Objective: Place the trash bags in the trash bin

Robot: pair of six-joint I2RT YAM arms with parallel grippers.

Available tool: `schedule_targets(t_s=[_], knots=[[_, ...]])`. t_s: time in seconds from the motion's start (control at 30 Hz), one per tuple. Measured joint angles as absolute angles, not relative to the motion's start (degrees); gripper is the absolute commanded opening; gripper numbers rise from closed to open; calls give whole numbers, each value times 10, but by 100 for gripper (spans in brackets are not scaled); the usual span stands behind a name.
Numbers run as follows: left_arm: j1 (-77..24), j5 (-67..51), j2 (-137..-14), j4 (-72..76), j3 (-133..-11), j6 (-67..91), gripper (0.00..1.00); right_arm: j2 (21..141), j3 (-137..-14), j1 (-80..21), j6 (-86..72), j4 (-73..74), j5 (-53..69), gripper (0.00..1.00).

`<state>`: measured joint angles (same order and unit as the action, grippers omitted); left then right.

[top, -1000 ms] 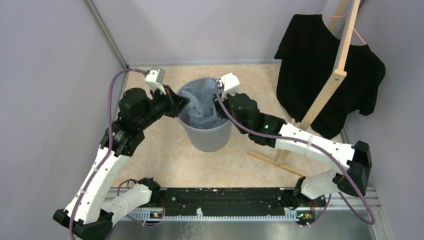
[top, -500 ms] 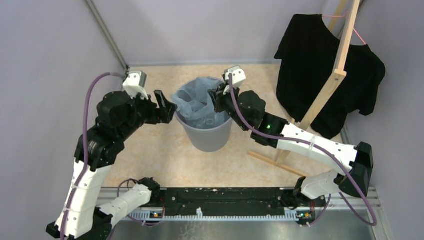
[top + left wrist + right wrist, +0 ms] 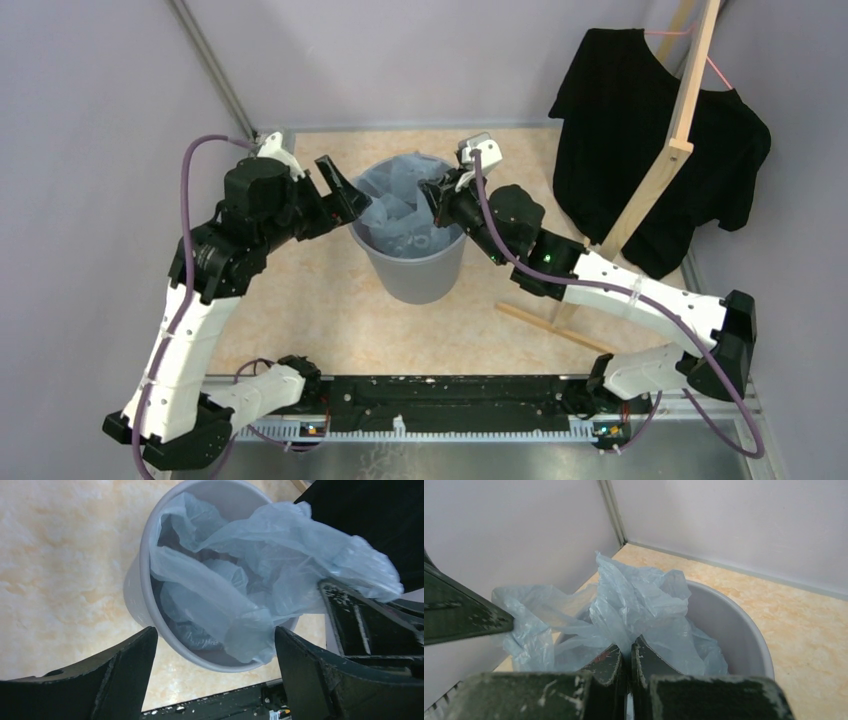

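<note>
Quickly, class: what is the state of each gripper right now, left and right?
Left gripper: open, holding nothing.
Right gripper: closed, pinching the trash bag.

We see two arms of one make. The left arm (image 3: 185, 340) and the right arm (image 3: 640, 295) each have smooth white shells on the long links and bulky black housings at the joints. A purple cable (image 3: 184, 210) runs along the left arm, and a second purple cable (image 3: 498, 252) along the right. We note a small green light (image 3: 546, 259) on the right arm. Each wrist carries a pale grey camera block (image 3: 480, 150). The left tool (image 3: 343, 193) and the right tool (image 3: 433, 200) are black, and their fingers (image 3: 611, 662) show white scuffs and specks. Both bases are fixed to a black rail (image 3: 450, 400).
</note>
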<state>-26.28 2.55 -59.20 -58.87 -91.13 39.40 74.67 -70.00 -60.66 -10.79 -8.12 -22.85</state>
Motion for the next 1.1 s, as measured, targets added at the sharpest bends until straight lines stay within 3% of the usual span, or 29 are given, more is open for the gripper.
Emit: schedule_targets(t_s=[0.13,0.23,0.43,0.57,0.6,0.77,1.1], knots=[[-263,9,-589,-574,-872,432,72,742,-696,-607,-107,-85,-229,0],[-263,-15,-590,-545,-845,440,67,742,-696,-607,-107,-79,-234,0],[-263,-47,-590,-512,-813,396,27,743,-697,-607,-104,-43,-278,0],[-263,-38,-582,-510,-821,338,5,742,-698,-607,-96,-18,-309,0],[-263,-35,-578,-510,-824,326,0,741,-698,-607,-95,-8,-316,4],[-263,12,-539,-507,-822,280,0,713,-698,-608,-97,52,-336,7],[-263,139,-465,-499,-764,218,0,639,-698,-608,-162,168,-351,1]])
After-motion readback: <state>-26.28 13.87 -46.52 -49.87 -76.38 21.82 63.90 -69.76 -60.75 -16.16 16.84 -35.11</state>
